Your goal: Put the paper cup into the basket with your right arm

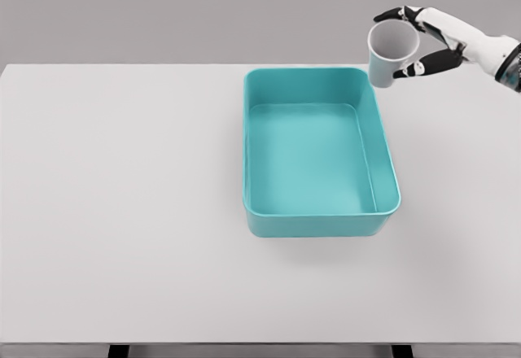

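My right hand point(425, 39) is white over its back, with black fingers and black at the joints, and further along my forearm the white shell gives way to a grey and dark band at the picture's edge. The paper cup point(391, 53) I hold is plain white outside, a soft pale grey within its mouth, with no print or pattern. The basket point(389, 163) is one even teal all over, a little lighter on its floor, darker on its near wall. The table point(122, 203) is a flat, unmarked off-white, and the wall behind it a plain mid grey
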Robot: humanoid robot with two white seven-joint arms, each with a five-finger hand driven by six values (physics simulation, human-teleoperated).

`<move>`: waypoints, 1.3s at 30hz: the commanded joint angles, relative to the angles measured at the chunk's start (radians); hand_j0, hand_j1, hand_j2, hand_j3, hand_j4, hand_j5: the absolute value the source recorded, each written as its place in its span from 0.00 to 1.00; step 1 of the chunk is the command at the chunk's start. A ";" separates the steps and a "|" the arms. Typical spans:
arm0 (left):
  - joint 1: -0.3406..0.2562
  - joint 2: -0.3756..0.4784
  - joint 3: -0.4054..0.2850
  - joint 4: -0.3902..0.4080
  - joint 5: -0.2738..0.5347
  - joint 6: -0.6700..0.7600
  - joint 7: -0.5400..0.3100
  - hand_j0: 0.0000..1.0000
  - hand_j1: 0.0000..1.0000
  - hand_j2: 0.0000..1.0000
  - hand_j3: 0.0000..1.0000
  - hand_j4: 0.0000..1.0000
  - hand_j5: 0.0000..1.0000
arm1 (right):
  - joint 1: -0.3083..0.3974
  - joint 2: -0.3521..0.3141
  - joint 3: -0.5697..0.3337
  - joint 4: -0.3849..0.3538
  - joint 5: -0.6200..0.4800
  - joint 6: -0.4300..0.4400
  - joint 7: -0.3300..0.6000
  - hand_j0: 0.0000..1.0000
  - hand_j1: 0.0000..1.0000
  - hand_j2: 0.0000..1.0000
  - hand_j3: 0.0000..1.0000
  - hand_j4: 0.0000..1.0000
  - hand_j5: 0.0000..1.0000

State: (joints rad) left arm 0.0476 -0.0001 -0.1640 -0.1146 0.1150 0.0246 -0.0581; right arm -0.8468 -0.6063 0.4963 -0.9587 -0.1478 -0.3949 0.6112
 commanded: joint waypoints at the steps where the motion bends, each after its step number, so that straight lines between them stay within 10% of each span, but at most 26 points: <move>1: 0.000 0.000 0.000 0.001 0.000 0.000 0.000 1.00 1.00 1.00 1.00 1.00 1.00 | 0.002 -0.001 0.001 -0.078 -0.009 0.005 0.000 0.79 0.79 0.79 0.79 0.79 0.79; 18: 0.000 0.000 0.000 0.000 0.000 0.000 0.000 1.00 1.00 1.00 1.00 1.00 1.00 | 0.003 0.043 0.251 -0.325 0.347 -0.007 0.000 0.76 0.76 0.76 0.76 0.76 0.76; 20: 0.000 0.000 0.000 0.000 0.000 0.000 0.000 1.00 1.00 1.00 1.00 1.00 1.00 | 0.006 0.040 0.237 -0.364 0.379 -0.015 0.000 1.00 1.00 1.00 1.00 1.00 1.00; 24: 0.000 0.000 0.000 0.001 0.000 0.000 0.000 1.00 1.00 1.00 1.00 1.00 1.00 | 0.008 0.036 0.232 -0.336 0.396 -0.018 0.000 1.00 1.00 1.00 1.00 1.00 1.00; 26: 0.000 0.000 0.000 0.001 0.000 0.000 0.000 1.00 1.00 1.00 1.00 1.00 1.00 | 0.038 0.031 0.027 -0.336 0.343 -0.021 0.000 1.00 1.00 1.00 1.00 1.00 1.00; 30: 0.000 0.000 0.000 0.000 0.000 0.000 0.000 1.00 1.00 1.00 1.00 1.00 1.00 | 0.133 -0.095 -0.160 -0.331 -0.199 -0.136 0.000 1.00 1.00 1.00 1.00 1.00 1.00; 39: 0.000 0.000 0.000 0.001 0.000 0.000 0.000 1.00 1.00 1.00 1.00 1.00 1.00 | 0.374 -0.155 -0.274 -0.156 -0.165 -0.183 0.000 1.00 1.00 1.00 1.00 1.00 1.00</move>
State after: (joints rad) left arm 0.0476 -0.0001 -0.1640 -0.1147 0.1150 0.0246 -0.0581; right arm -0.4725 -0.7518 0.2407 -1.1388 -0.3050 -0.5680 0.6112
